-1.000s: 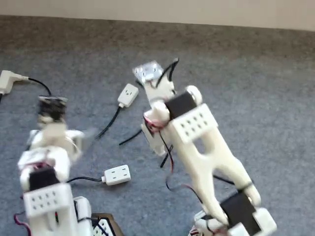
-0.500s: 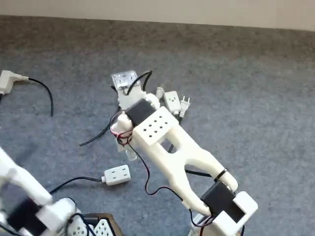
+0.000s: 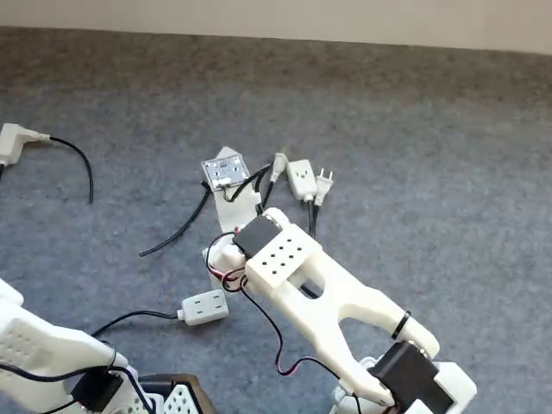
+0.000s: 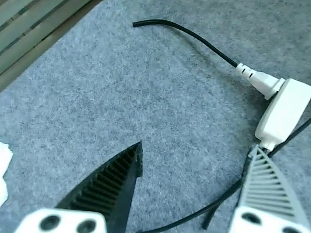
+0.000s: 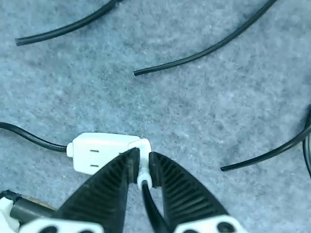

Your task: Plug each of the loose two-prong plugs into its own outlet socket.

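Grey carpet [image 3: 431, 129] covers the table in the high view. There the right arm [image 3: 345, 297] hides its own fingers. An outlet socket [image 3: 205, 306] lies just beside the arm's front end, long axis across, cord trailing left. Farther back, a second socket [image 3: 302, 179] and a two-prong plug [image 3: 322, 183] lie side by side, prongs pointing away.

In the left wrist view, the left gripper [image 4: 197, 148] hangs with fingers wide apart. A white connector [image 4: 284, 114] lies by the pale fingertip; plug or socket, I cannot tell.

In the right wrist view, the right gripper [image 5: 143, 154] is clamped on a white plug [image 5: 143, 170]. The plug's front meets the outlet socket's end and its prongs are hidden.
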Action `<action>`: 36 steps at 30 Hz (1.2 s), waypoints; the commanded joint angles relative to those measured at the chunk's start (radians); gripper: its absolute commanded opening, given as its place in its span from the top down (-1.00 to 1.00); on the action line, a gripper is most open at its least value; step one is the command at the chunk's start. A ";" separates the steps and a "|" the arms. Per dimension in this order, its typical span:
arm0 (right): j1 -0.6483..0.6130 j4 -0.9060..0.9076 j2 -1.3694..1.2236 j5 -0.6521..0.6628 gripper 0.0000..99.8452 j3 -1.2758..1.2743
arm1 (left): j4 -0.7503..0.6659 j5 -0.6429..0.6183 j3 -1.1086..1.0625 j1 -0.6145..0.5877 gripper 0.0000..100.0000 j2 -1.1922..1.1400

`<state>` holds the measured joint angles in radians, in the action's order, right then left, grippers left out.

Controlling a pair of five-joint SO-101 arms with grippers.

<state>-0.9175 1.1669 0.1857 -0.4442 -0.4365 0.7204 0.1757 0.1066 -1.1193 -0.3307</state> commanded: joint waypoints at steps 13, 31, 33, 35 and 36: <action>-0.019 0.047 0.081 -0.014 0.99 0.058 | -0.020 0.009 0.039 0.018 0.34 0.007; -0.056 0.005 0.035 -0.012 0.99 0.059 | -0.020 0.009 0.038 0.025 0.34 0.007; -0.051 0.012 0.024 -0.014 0.99 0.061 | -0.020 0.009 0.038 0.024 0.34 0.007; -0.056 0.013 0.022 -0.014 0.99 0.058 | -0.020 0.009 0.038 0.024 0.34 0.007; -0.056 0.013 0.022 -0.014 0.99 0.059 | -0.020 0.009 0.038 0.025 0.34 0.007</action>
<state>-0.9820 1.1853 0.1949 -0.4473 -0.4350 0.7158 0.1772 0.1066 -1.1101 -0.3353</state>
